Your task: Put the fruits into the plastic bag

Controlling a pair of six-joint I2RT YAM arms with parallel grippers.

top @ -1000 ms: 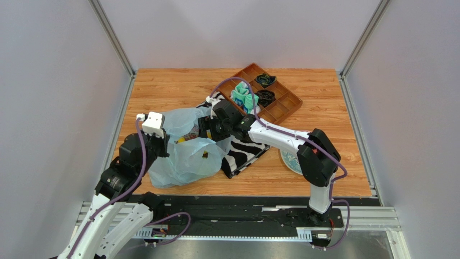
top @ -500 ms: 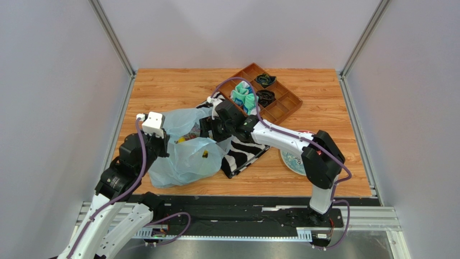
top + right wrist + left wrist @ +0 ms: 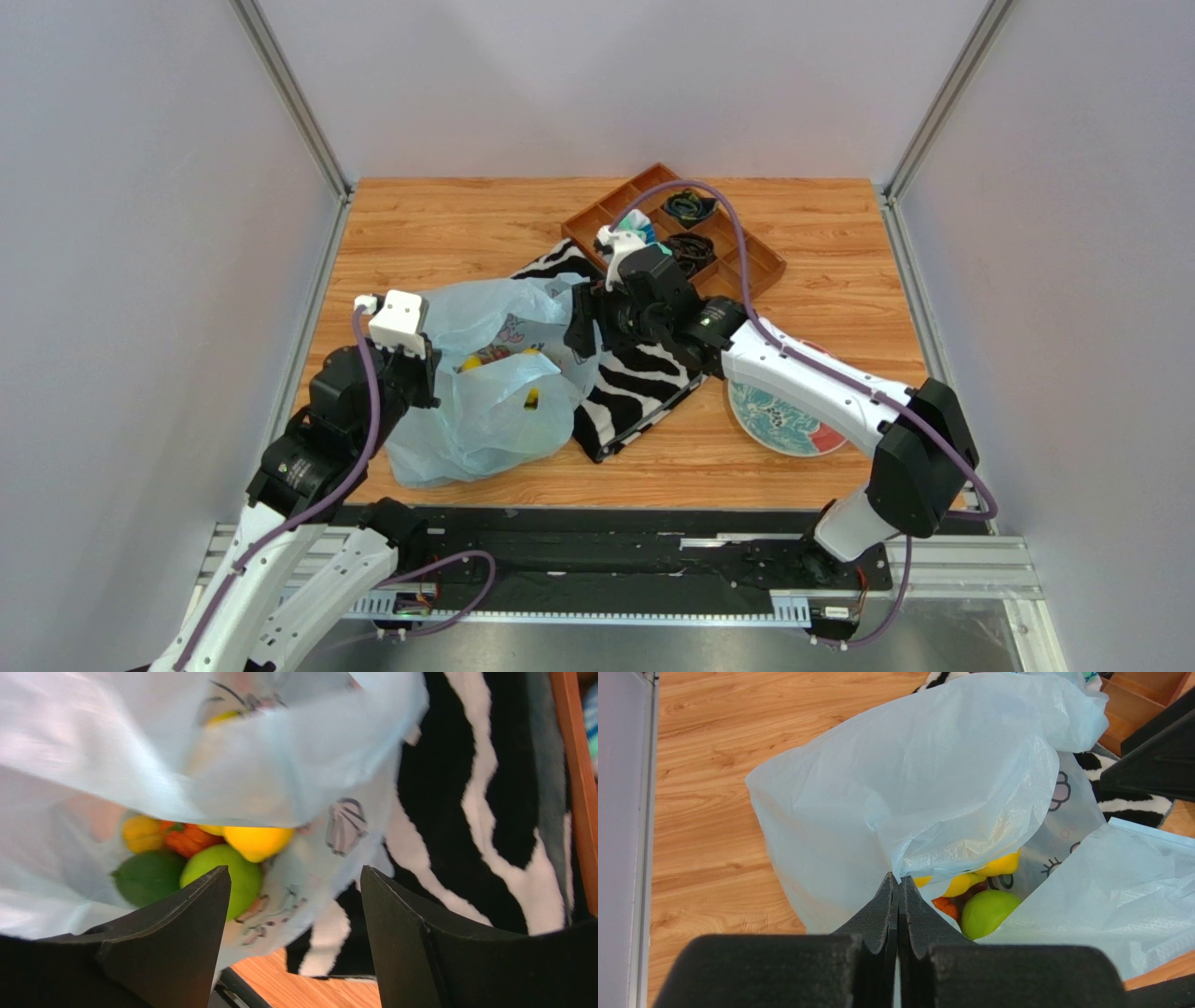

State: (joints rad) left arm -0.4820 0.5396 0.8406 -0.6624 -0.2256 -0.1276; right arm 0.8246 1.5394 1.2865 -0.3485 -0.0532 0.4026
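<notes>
Lying toward the near left corner of the table (image 3: 421, 224), the light-blue plastic bag (image 3: 477, 420) is gripped by the left pincer (image 3: 898, 885), whose jaws are pressed together on a fold of the bag's rim. The mouth of the bag is seen open on the side facing the zebra-striped cloth (image 3: 491, 812).

Inside the bag several fruits are heaped together. A green apple (image 3: 235, 875) is touched from above by a lemon (image 3: 256, 841). A dark green round fruit (image 3: 147, 876) is seen just beside the apple. A smaller yellow fruit (image 3: 142, 833) and an orange-red piece (image 3: 186, 838) are packed behind them. Whether a banana is among the yellow pieces cannot be told.

The right pincer (image 3: 295, 875) is seen above the bag's mouth, where bag and cloth meet. Its jaws are spread apart and nothing is gripped between them.

The cloth is spread at the middle of the table, partly under the bag. A wooden compartment tray (image 3: 737, 273) is set toward the far edge. A patterned plate (image 3: 786, 420) is set toward the near edge, right of the cloth and partly beneath the right arm.
</notes>
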